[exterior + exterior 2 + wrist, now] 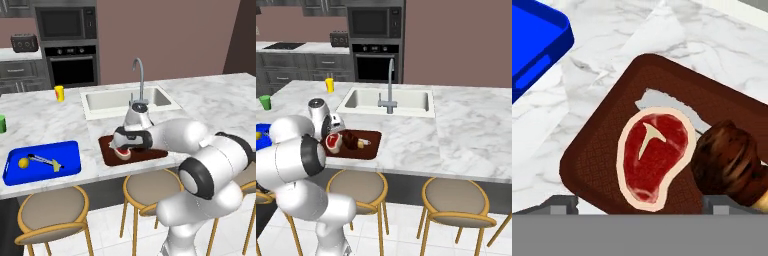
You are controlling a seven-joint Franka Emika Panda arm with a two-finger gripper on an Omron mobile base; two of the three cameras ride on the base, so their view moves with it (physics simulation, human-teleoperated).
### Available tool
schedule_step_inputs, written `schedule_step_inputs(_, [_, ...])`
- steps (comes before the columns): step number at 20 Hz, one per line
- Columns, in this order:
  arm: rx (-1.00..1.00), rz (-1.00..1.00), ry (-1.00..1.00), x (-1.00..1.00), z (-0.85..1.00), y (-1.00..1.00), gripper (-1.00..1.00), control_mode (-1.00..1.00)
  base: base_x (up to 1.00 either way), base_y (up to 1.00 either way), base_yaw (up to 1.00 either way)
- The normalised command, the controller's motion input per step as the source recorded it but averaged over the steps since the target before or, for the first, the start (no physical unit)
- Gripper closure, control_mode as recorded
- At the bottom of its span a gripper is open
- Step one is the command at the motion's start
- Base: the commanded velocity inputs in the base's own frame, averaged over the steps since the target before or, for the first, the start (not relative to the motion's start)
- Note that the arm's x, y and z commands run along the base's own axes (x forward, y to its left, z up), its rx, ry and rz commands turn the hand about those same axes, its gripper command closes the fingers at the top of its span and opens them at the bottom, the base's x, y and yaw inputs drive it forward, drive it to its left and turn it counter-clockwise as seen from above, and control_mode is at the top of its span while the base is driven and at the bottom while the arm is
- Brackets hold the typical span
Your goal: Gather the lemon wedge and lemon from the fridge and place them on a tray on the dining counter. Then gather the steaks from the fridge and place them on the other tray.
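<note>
A raw red steak (654, 155) with a pale fat rim lies flat on the dark brown tray (597, 150). A darker brown steak (727, 162) lies beside it on the same tray. My gripper (644, 207) hovers just above the raw steak, open, fingertips (559, 205) wide apart and touching nothing. From the left base view the gripper (124, 145) is low over the steak (123, 152) on the brown tray (107, 152). The blue tray (67, 152) to the left holds the lemon (23, 163) and the lemon wedge (57, 166).
A sink (125, 100) with a tall faucet (140, 75) sits behind the brown tray. A yellow cup (59, 93) and a green cup (2, 123) stand on the marble counter at left. Round stools (52, 210) line the counter's near edge.
</note>
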Motion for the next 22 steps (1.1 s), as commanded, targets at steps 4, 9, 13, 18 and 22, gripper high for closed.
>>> schedule_step_inputs(4, [0.00, -0.02, 0.00, -0.43, 0.63, -0.06, -1.00, -1.00, 0.00, 0.00, 0.00])
schedule_step_inputs(9, [0.00, -0.03, 0.00, -0.54, 0.47, -0.23, -1.00, -1.00, 0.00, 0.00, 0.00])
schedule_step_inputs(13, [0.00, -0.05, 0.00, -0.62, 0.37, -0.33, -1.00, -1.00, 0.00, 0.00, 0.00])
schedule_step_inputs(18, [0.00, -0.06, 0.00, -0.68, 0.30, -0.37, -1.00, -1.00, 0.00, 0.00, 0.00])
schedule_step_inputs(22, [0.00, -0.06, 0.00, -0.71, 0.28, -0.36, -1.00, -1.00, 0.00, 0.00, 0.00])
